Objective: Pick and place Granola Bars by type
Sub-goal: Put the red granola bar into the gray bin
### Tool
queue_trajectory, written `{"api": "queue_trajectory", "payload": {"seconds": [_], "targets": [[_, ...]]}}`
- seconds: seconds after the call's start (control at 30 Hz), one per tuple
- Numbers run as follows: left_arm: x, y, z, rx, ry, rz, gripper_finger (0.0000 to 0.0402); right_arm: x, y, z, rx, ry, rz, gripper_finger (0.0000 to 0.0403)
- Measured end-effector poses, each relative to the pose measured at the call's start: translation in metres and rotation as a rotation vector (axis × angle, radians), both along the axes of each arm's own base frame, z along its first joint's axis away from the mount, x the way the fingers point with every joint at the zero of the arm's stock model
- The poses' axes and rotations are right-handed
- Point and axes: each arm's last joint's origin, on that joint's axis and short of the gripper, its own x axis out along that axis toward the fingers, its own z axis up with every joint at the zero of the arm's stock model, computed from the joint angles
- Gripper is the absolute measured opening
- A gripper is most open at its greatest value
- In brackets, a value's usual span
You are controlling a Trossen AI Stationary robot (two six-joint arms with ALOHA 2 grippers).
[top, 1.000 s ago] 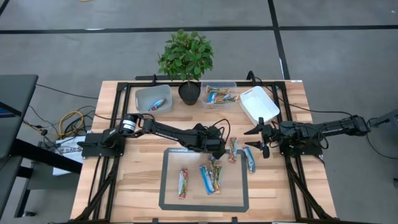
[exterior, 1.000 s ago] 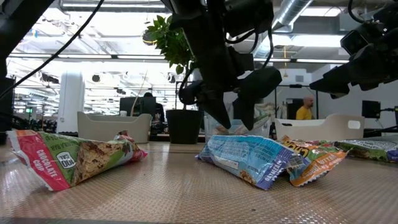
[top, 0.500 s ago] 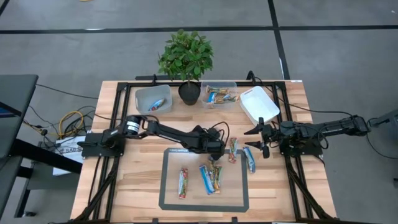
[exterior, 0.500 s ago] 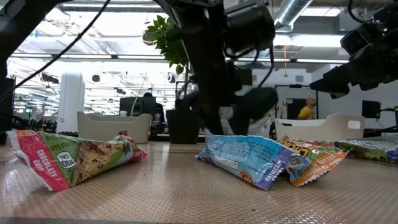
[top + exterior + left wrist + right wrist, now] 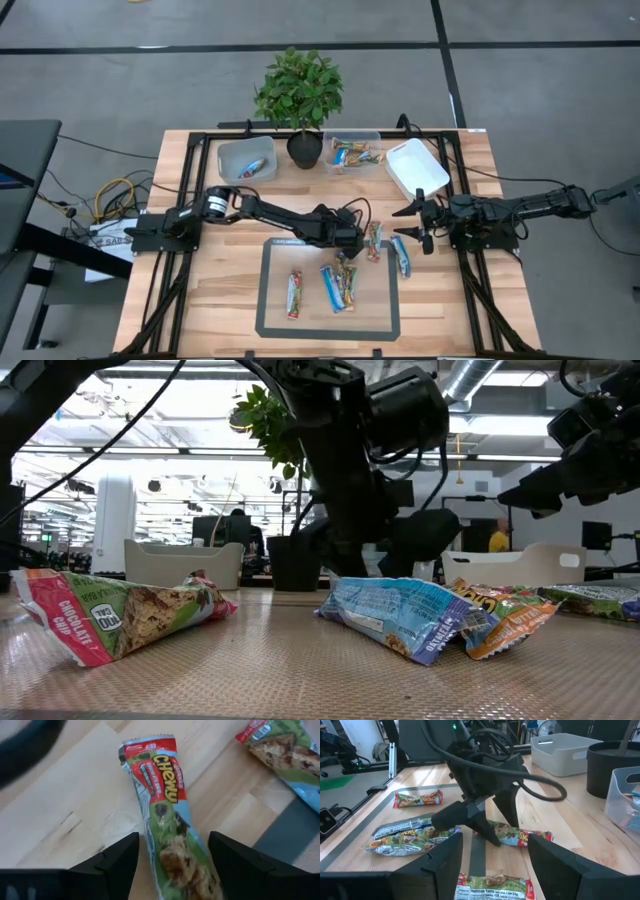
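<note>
Several wrapped granola bars lie flat on the table. A red-and-green one, a blue one and others lie on the dark mat. A red-and-green bar and a blue-and-white bar lie on bare wood beside the mat. My left gripper is open and low, its fingers on either side of that red-and-green bar, with no touch showing. My right gripper is open and hovers just right of both bars.
At the table's far edge stand a tub holding a blue bar, a potted plant, a clear tub with several bars and a white tub. Black frame rails run along the table's sides.
My left gripper has come down toward the red-and-green bar on the wood by the mat's far right corner, staying open. My right arm has kept still. No bar has moved.
</note>
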Motion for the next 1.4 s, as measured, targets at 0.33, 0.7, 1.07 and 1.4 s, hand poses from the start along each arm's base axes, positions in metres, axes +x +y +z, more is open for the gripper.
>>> {"api": "queue_trajectory", "payload": {"seconds": [0.33, 0.7, 1.07, 1.4], "targets": [[0.003, -0.001, -0.005, 0.015, -0.009, -0.018, 0.0160, 0.000, 0.000, 0.000, 0.000, 0.000, 0.000, 0.0219], [-0.004, -0.008, 0.002, 0.122, 0.075, -0.128, 0.0044, 0.000, 0.000, 0.000, 0.000, 0.000, 0.000, 0.0219], [-0.047, -0.020, 0.071, 0.268, 0.220, -0.112, 0.0041, 0.000, 0.000, 0.000, 0.000, 0.000, 0.000, 0.0219], [-0.093, -0.014, 0.120, 0.344, 0.340, -0.017, 0.0037, 0.000, 0.000, 0.000, 0.000, 0.000, 0.000, 0.0219]]}}
